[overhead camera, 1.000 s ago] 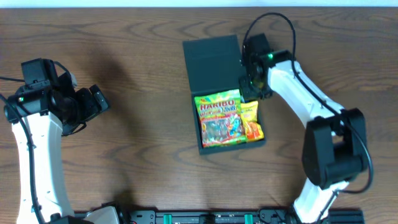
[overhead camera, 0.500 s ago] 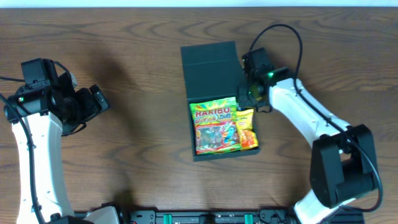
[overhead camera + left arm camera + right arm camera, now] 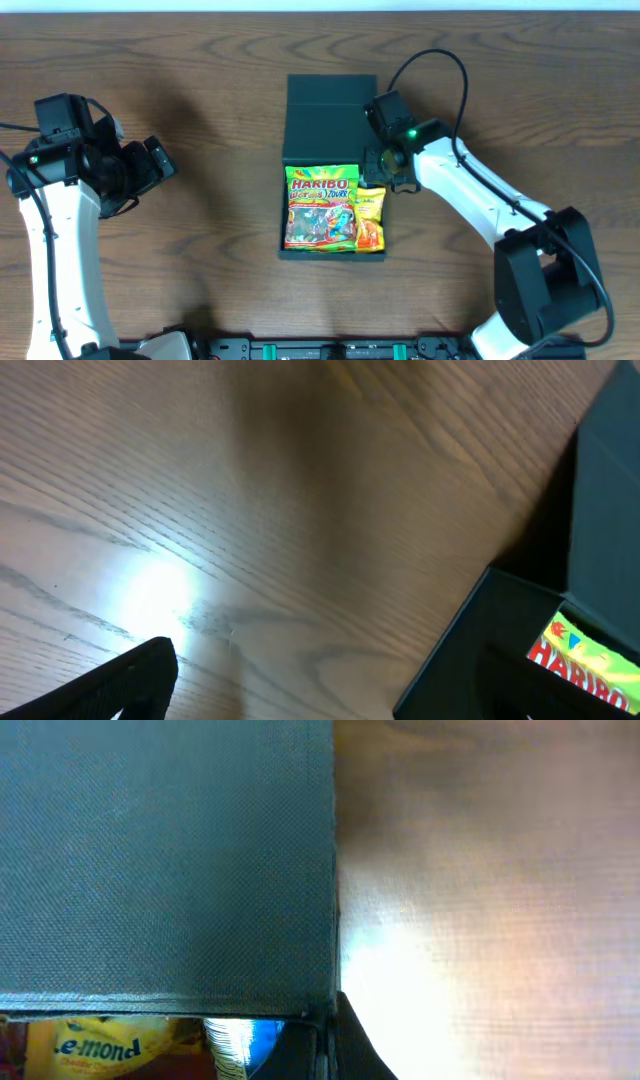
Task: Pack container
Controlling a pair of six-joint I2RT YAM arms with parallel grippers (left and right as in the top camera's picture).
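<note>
Dark teal container (image 3: 330, 115) — open, mid-table.

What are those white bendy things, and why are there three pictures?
Those are robot arms, a left arm and a right arm, each ending in a two-finger pincer. One picture looks down on the wooden table; the other two come from cameras on the wrists, so they see close-up. In the middle sits a dark green container, lid flapped open. Inside lie a Haribo packet and a yellow packet. The right gripper is shut against the container's right edge; whether it pinches the wall I cannot tell. The left gripper is open, holding nothing.
</note>
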